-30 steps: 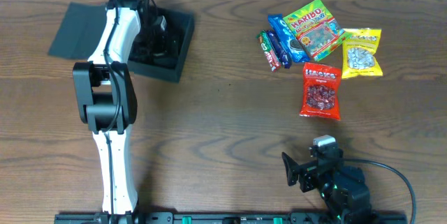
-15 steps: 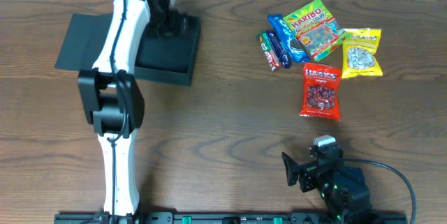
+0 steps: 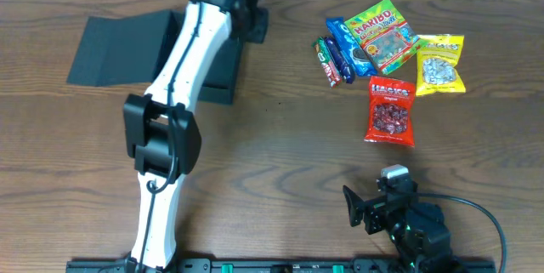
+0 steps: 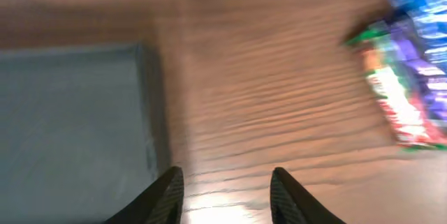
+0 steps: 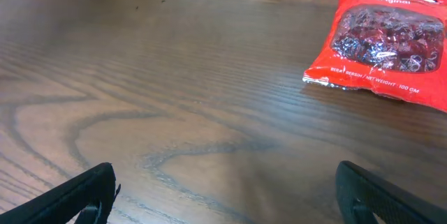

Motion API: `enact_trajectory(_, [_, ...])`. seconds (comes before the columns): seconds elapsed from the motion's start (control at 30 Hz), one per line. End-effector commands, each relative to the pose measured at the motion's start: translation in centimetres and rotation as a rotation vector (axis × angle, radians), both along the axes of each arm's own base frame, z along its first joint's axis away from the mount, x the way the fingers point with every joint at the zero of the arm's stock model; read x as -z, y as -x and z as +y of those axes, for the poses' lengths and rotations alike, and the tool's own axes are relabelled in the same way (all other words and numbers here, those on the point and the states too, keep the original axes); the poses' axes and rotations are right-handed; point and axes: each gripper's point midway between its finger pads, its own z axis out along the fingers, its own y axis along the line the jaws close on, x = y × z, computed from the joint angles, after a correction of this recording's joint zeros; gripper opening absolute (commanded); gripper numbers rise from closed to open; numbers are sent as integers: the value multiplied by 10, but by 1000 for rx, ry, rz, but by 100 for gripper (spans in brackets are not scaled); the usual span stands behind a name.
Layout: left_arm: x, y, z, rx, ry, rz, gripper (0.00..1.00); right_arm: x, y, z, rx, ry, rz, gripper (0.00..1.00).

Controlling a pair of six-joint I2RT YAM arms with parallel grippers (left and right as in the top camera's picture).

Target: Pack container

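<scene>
The container (image 3: 223, 82) is a dark shallow box at the back left, its flap lid (image 3: 119, 48) lying flat to its left; my left arm crosses over it. My left gripper (image 3: 245, 5) hovers past the box's right wall, at the back edge. In the left wrist view the left gripper (image 4: 227, 196) is open, with only bare table between its fingers and the container (image 4: 70, 126) to its left. My right gripper (image 3: 361, 209) rests open at the front right, with nothing between its fingers (image 5: 77, 196).
Snack bags lie at the back right: a Haribo bag (image 3: 382, 35), a yellow bag (image 3: 440, 65), a red bag (image 3: 391, 110), a blue pack (image 3: 348, 48) and a green-and-red bar (image 3: 327, 60). The red bag (image 5: 384, 42) lies ahead of my right gripper.
My left arm swung right, from over the container to beyond its right wall. Its jaws narrowed. The container turned from tilted to square with the table. The right arm stayed still.
</scene>
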Motion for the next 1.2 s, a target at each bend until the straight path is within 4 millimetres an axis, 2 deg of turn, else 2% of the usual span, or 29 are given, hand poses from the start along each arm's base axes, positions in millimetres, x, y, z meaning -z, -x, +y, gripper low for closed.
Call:
enact_trajectory(0.0, [22,-3,30,-139,-131,13,40,3,1,1,-15,18,-3,99])
enact_trajectory(0.13, [29,0,35,-191,-127,36,40,3,1,1,-15,18,-3,99])
enact_trajectory(0.27, [45,5,45,-211,-161,61,48,3,1,1,-15,18,-3,99])
enact_trajectory(0.37, [56,8,45,-209,-163,75,47,3,1,1,-15,18,-3,99])
enact_trajectory(0.5, [71,14,43,-198,-148,102,31,3,1,1,-15,18,-3,99])
enact_trajectory(0.57, [72,16,43,-196,-152,108,16,3,1,1,-15,18,-3,99])
enact_trajectory(0.63, [72,16,43,-178,-159,108,6,3,1,1,-15,18,-3,100])
enact_trajectory(0.7, [73,20,43,-100,-189,115,6,3,1,1,-15,18,-3,99])
enact_trajectory(0.83, [78,44,30,139,-196,188,6,3,1,1,-15,18,-3,99])
enact_trajectory(1.03, [81,92,17,328,-196,341,6,3,1,1,-15,18,-3,99])
enact_trajectory(1.17, [80,121,4,513,-234,405,6,3,1,1,-15,18,-3,99])
